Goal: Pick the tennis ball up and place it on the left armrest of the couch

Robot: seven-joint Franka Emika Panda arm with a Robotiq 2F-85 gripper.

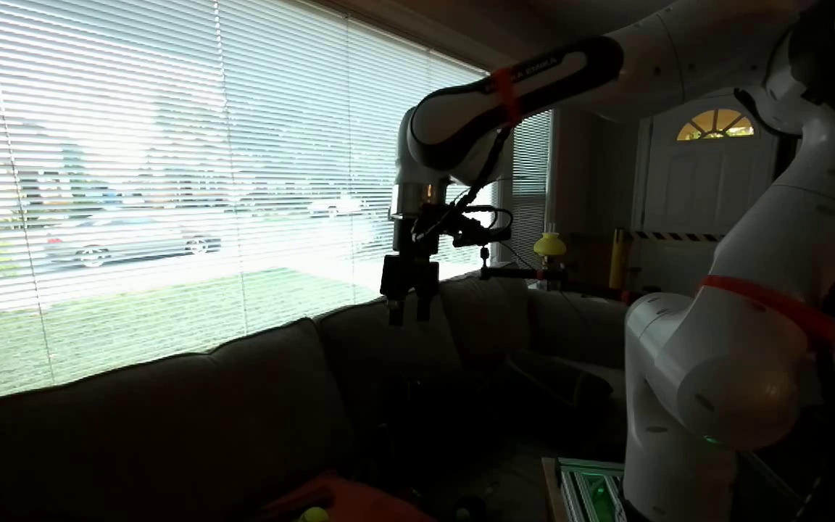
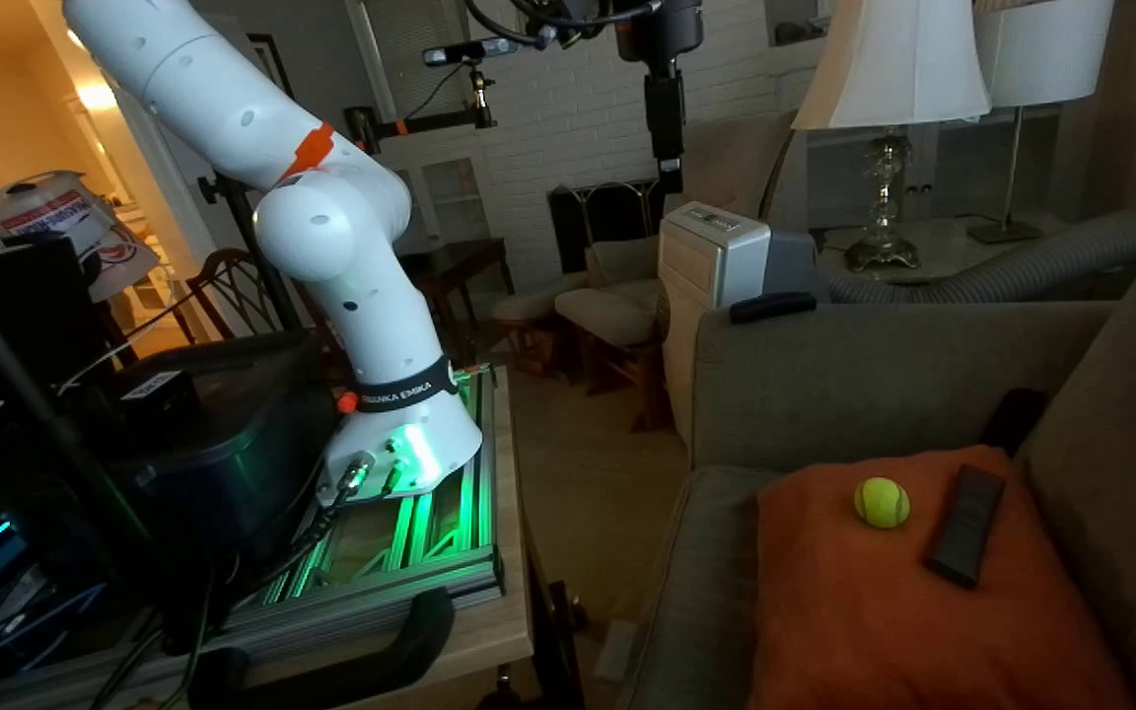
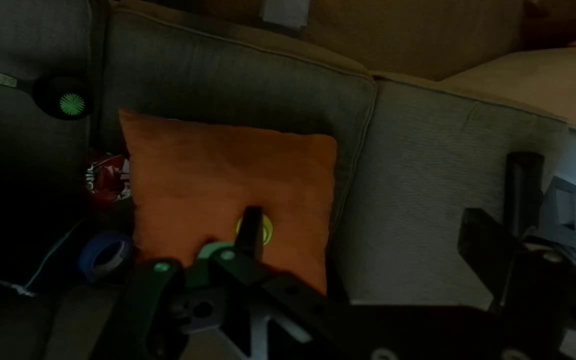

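Note:
The yellow-green tennis ball (image 2: 882, 503) rests on an orange pillow (image 2: 854, 631) on the couch seat. Its top edge shows at the bottom of an exterior view (image 1: 314, 515). In the wrist view the ball (image 3: 267, 230) is partly hidden behind one finger. The left armrest (image 2: 884, 385) is the padded end of the couch (image 1: 149, 428) beyond the pillow; it also shows in the wrist view (image 3: 418, 200). My gripper (image 1: 409, 317) points down, high above the couch and apart from the ball. Its fingers (image 3: 360, 220) are wide apart with nothing between them.
A dark remote (image 2: 966, 528) lies beside the ball on the pillow. A black object (image 2: 773, 307) lies on the armrest's front end. A hairbrush (image 3: 63, 95) and blue tape roll (image 3: 105, 256) lie on the couch. A white appliance (image 2: 711, 261) stands beyond the armrest.

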